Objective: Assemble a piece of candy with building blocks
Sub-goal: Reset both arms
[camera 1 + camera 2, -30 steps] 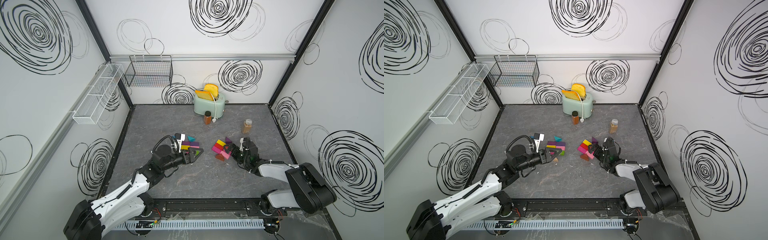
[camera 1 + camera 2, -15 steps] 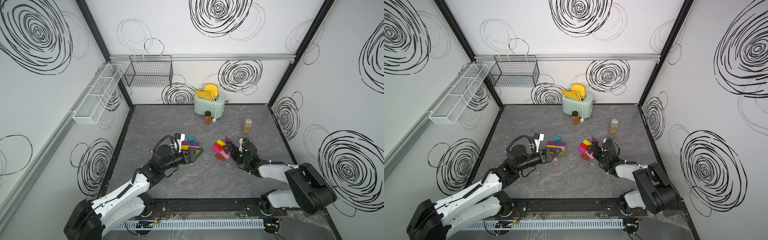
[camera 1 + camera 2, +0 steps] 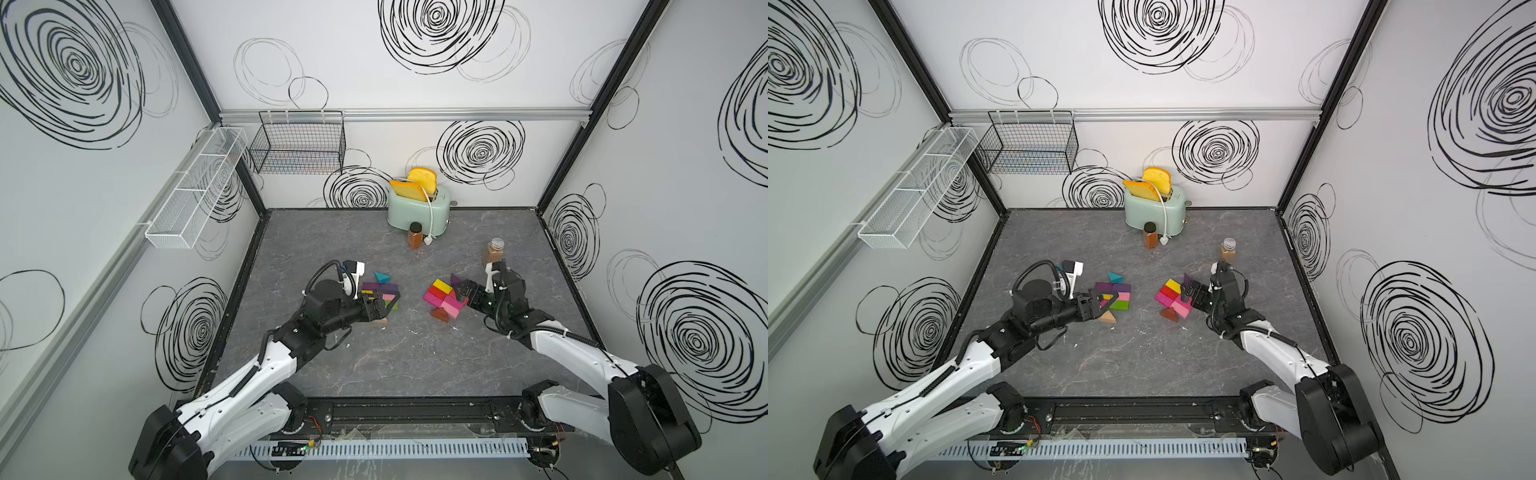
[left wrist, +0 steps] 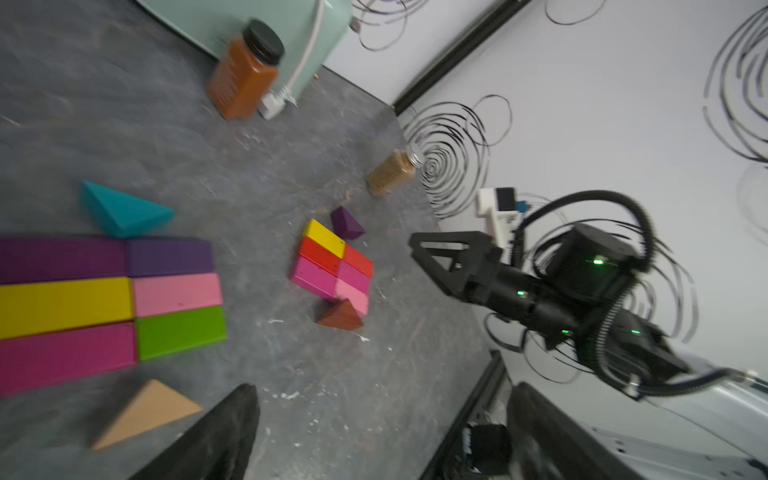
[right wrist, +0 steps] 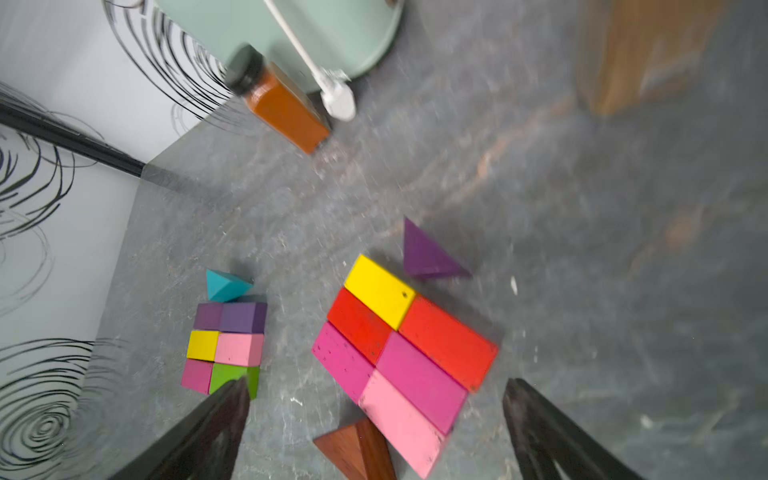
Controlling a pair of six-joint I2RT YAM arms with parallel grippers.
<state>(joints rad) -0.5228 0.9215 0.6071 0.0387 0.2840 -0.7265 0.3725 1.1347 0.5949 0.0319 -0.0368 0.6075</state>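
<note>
The building blocks lie in two flat groups on the grey tabletop. In the left group (image 3: 380, 291), purple, yellow, pink, magenta and green bricks sit together, with a teal wedge (image 3: 382, 277) behind and a tan wedge (image 3: 380, 321) in front. The right group (image 3: 441, 287) has yellow, red, magenta and pink bricks, with a purple wedge (image 5: 424, 253) and a brown wedge (image 5: 357, 451) beside it. My left gripper (image 3: 384, 301) is open over the left group's near side, with only bare table between its fingers (image 4: 232, 428). Open too, my right gripper (image 3: 463, 293) straddles the pink brick (image 5: 403, 419) and the brown wedge.
A mint toaster (image 3: 417, 210) holding toast stands at the back, with a brown spice jar (image 3: 414, 235) in front of it. A second jar (image 3: 493, 251) stands just behind my right wrist. A black wire basket (image 3: 299, 143) and a white rack (image 3: 195, 187) hang on the walls.
</note>
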